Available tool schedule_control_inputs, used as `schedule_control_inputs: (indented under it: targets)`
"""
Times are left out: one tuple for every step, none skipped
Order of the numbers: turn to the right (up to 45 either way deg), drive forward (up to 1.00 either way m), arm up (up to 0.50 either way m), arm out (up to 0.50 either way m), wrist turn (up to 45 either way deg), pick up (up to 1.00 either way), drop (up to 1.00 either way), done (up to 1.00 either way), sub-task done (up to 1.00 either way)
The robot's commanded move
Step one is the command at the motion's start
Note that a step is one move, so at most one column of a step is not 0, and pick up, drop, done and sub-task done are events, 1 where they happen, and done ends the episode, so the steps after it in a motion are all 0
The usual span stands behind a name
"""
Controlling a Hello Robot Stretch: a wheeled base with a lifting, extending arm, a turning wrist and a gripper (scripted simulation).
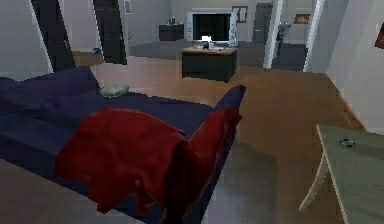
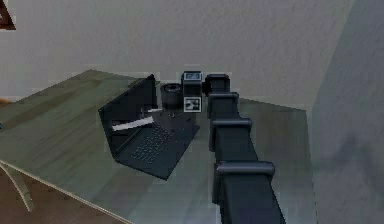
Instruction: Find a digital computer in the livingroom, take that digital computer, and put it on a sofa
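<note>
Table [image 2: 60,120] lay under the arm [image 2: 240,165], grey wall [image 2: 250,40] behind. Its near edge ran well this side of the fingers [image 2: 140,123], with bare top to their right. Ahead sat the sofa [image 1: 60,110], blanket [image 1: 130,150] on it, with open floor [image 1: 280,110] beyond. The arm stretched across, gripper [image 2: 155,112] at the laptop [image 2: 150,145], which stood open right at the fingers. Holding anything? Couldn't tell.

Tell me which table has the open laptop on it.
The pale wooden table, with the dark laptop open on its top; the other table, beyond the sofa, is low and dark.
</note>
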Motion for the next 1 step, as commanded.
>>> schedule_control_inputs:
  targets:
    - [0.0, 0.0, 0.0, 0.0, 24.0, 0.0, 0.0, 0.0, 0.0]
